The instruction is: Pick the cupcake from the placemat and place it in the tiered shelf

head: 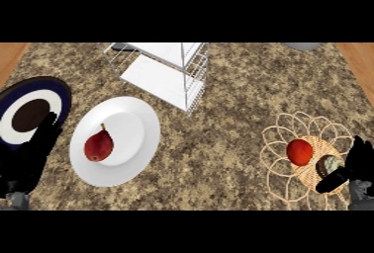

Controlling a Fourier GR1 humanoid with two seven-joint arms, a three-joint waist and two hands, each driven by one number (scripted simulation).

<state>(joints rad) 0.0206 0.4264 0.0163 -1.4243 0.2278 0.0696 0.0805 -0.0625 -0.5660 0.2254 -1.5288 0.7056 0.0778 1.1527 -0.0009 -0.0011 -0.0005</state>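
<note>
— Two hands show. Status of the right hand [355, 165]?
— Spread: thumb [332, 183] held apart from the fingers, cupcake [330, 165] in the gap; contact cannot be told. Left hand [29, 158] rests open at the view's left, fingers up.
— Location and clearance?
— Cupcake sits on the placemat [285, 133], just beside a red fruit [300, 151]. Bare counter [234, 99] lies between placemat and tiered shelf [164, 74].
— Axis?
— Pale top faces the hand, dark wrapper faces the fruit; upright or tilted cannot be told.

Bright, even light falls on the counter [219, 138], casting barely any shadows.
</note>
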